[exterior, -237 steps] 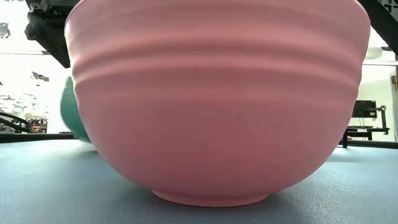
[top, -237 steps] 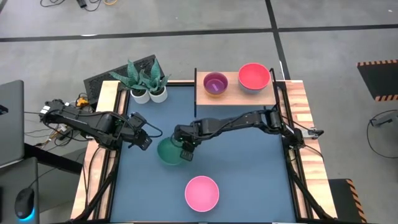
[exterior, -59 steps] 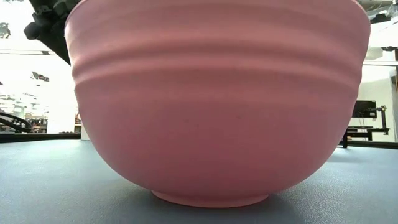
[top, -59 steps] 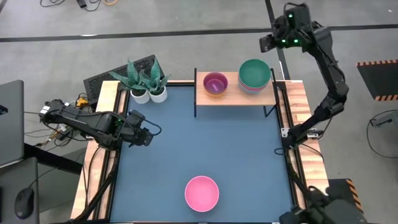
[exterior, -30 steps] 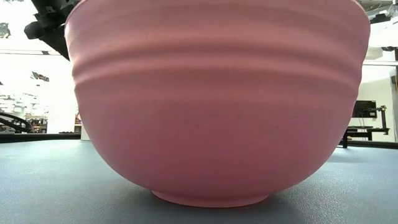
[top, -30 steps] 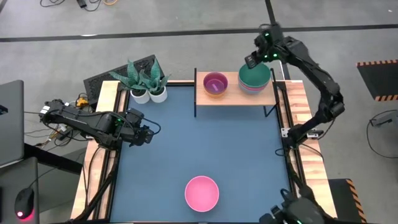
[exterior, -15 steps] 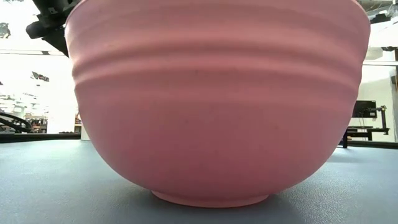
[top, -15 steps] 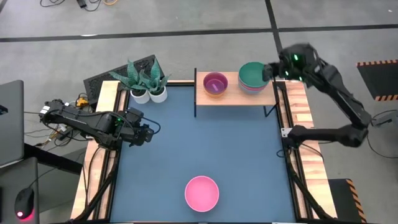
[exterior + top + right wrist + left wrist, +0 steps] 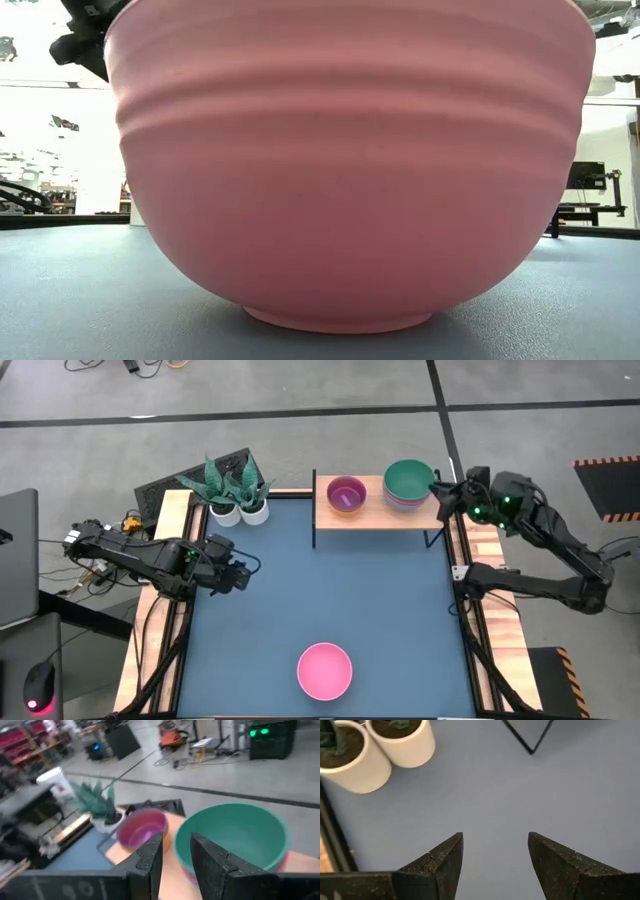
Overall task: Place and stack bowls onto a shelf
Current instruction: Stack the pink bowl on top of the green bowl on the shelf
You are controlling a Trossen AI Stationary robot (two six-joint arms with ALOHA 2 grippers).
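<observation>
Filling the low view, pink bowl [image 9: 350,160] — overhead, green bowl [image 9: 409,481] shelved.

A grey concrete floor [image 9: 300,445] crossed by dark lines surrounds the blue-topped table [image 9: 330,580].

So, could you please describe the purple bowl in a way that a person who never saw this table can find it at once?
Look at the far edge of the blue table, where a small light-wood shelf stands on thin black legs. Two things sit on it: the purple bowl on the side nearer the potted plants, and a green bowl stacked on another. The purple bowl is smaller and sits in an orange one.
</observation>
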